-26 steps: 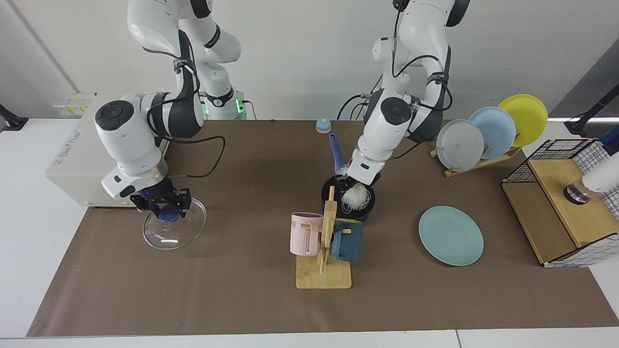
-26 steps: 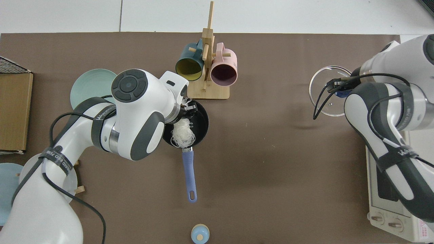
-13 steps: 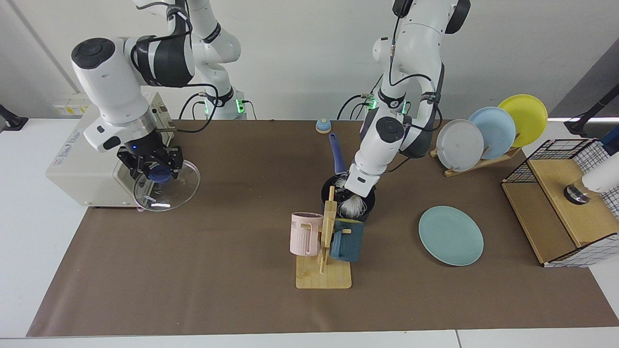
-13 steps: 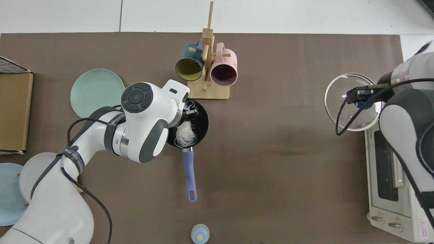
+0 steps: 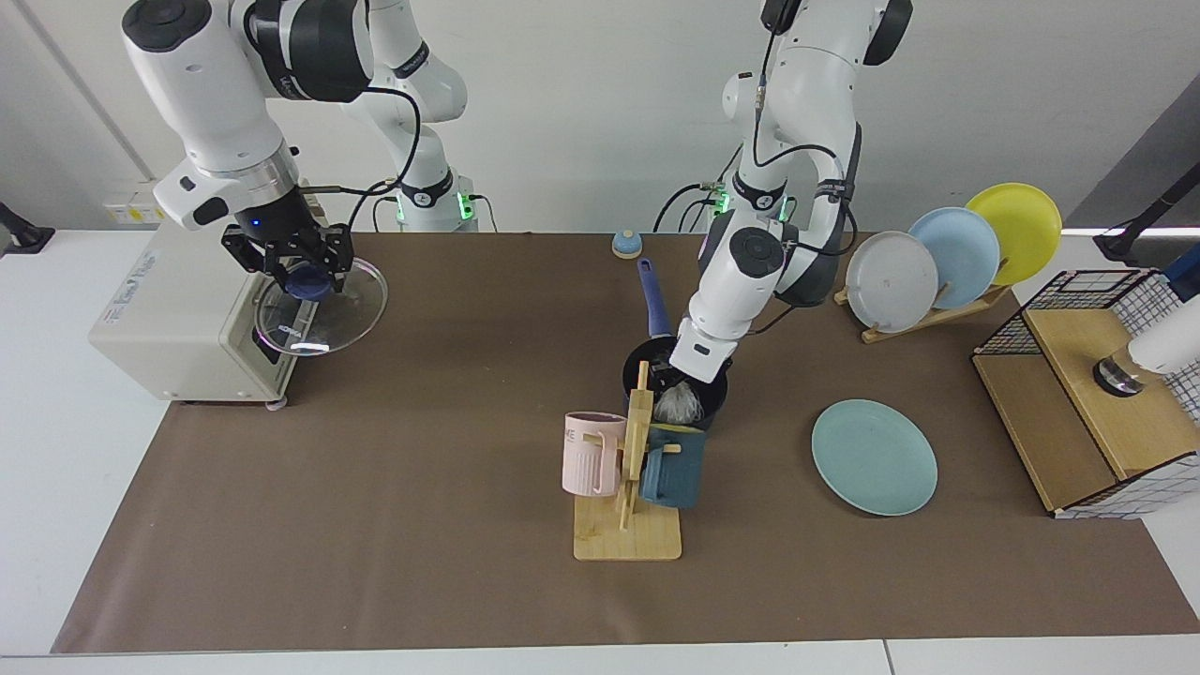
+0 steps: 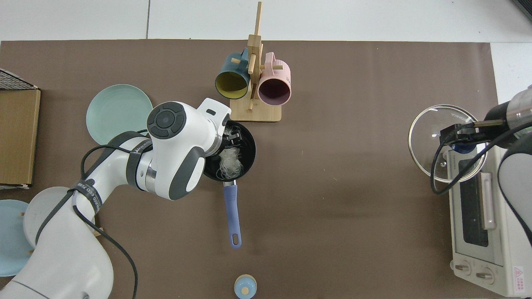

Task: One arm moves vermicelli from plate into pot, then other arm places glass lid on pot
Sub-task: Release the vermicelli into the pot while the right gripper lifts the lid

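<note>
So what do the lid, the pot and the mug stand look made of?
Lid: clear glass, since the mat shows through it, with a thin shiny rim, likely metal, and a blue knob. Pot: dark matte body, probably coated metal. Mug stand: pale unpainted wood, perhaps bamboo.

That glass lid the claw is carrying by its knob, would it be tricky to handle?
Probably a little. The glass lid hangs from the right claw by its blue knob alone, clear of the table, so it may swing or tilt. Clear glass with a thin metal rim looks breakable if dropped. The left claw is over the pot.
</note>
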